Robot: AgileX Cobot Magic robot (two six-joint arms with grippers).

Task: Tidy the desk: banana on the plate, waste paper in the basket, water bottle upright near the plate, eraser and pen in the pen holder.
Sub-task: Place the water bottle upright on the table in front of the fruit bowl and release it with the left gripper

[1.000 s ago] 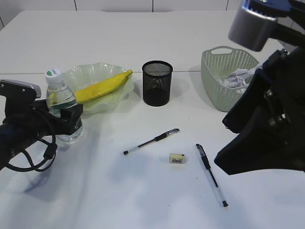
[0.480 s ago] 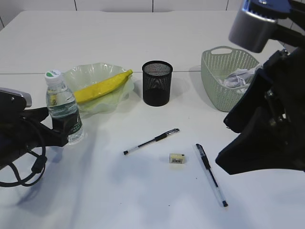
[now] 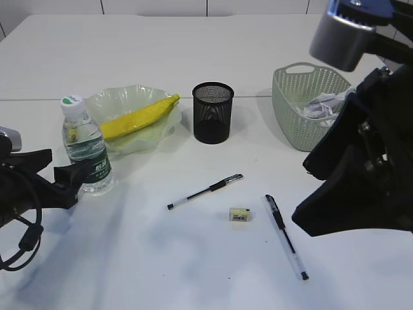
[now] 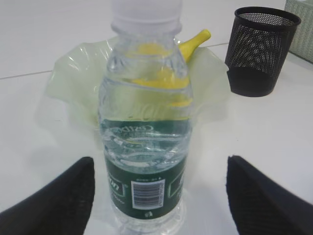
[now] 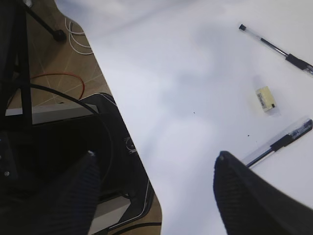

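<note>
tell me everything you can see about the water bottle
The water bottle is a small clear plastic one with a white cap, ribbed shoulders and a dark green label carrying a barcode. It looks nearly full of water. It stands upright on the white table, just left of and in front of the pale green plate, whose banana shows yellow through it. The left gripper is open, its fingers just short of the bottle without touching it.

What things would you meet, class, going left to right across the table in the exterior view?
Bottle → banana → pen holder → eraser → basket.
</note>
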